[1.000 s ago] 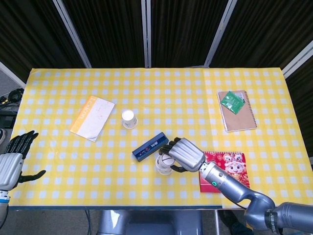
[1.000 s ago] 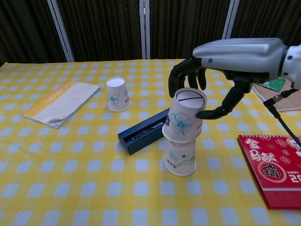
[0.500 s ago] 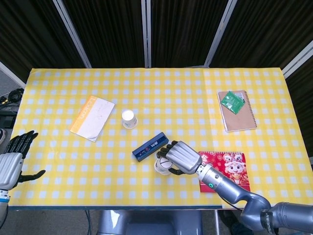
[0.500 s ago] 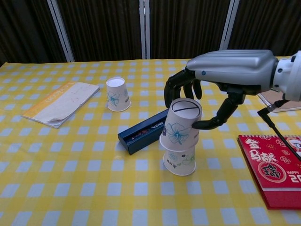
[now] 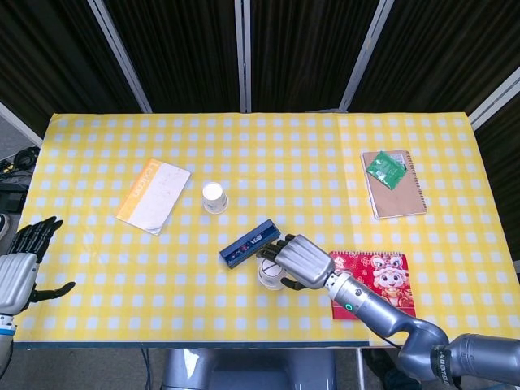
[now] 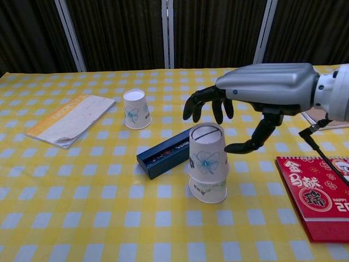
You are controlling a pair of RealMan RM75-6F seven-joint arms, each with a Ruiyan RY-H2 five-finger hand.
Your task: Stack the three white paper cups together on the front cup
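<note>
Two white paper cups with blue flowers stand nested upside down as a stack [image 6: 208, 164] [image 5: 267, 275] near the front middle of the table. My right hand [image 6: 232, 117] [image 5: 297, 261] hovers just above and behind the stack, fingers spread and off the cup, thumb out to the stack's right. A third white cup [image 6: 136, 109] [image 5: 214, 197] stands alone, upside down, further back and left. My left hand [image 5: 23, 262] hangs open off the table's left front corner, holding nothing.
A dark blue box [image 6: 166, 153] [image 5: 249, 243] lies right behind the stack, touching or nearly so. A red calendar [image 6: 319, 196] [image 5: 378, 279] lies to the right, a white-orange booklet [image 6: 68, 120] to the left, a notebook with a green packet [image 5: 394, 183] far right.
My right hand lowered the upper cup onto the front cup, then let it go and spread its fingers. The upper cup now sits lower and straighter. The left hand stayed put.
</note>
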